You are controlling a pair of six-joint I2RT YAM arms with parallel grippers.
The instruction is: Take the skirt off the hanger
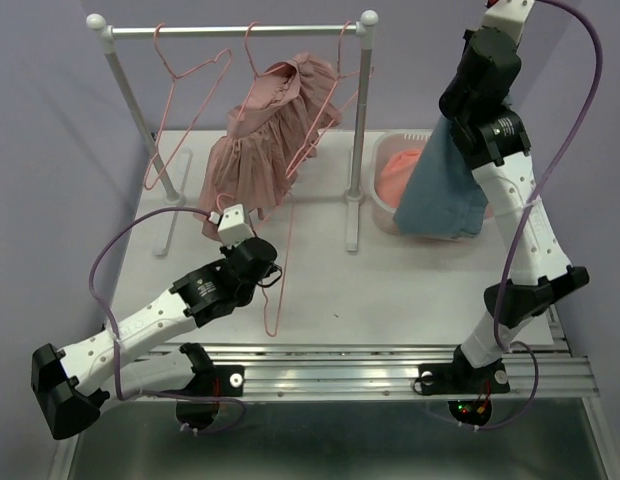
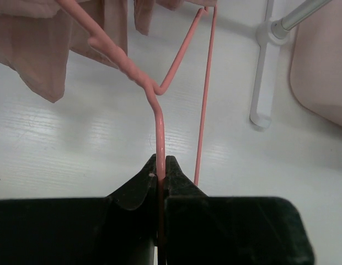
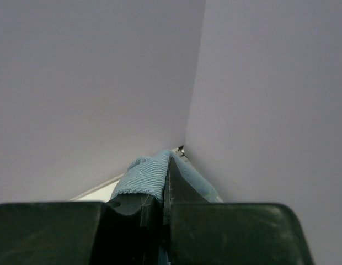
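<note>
My left pincer (image 2: pixel 160 167) is clamped on the thin wire of a pink hanger (image 2: pixel 158 118), low over the table (image 1: pixel 390 290) near its front-left part. From there the wire runs up toward the pink skirt (image 1: pixel 265 150), which hangs bunched from the rack (image 1: pixel 240 30) at the back edge, its hem hanging clear of the table. I cannot tell whether the skirt sits on this hanger or another. My right pincer (image 3: pixel 166 163) is raised high at the back-right corner, shut on a blue garment (image 1: pixel 445 190) that hangs over the basket (image 1: pixel 378 170), which holds some pink cloth.
</note>
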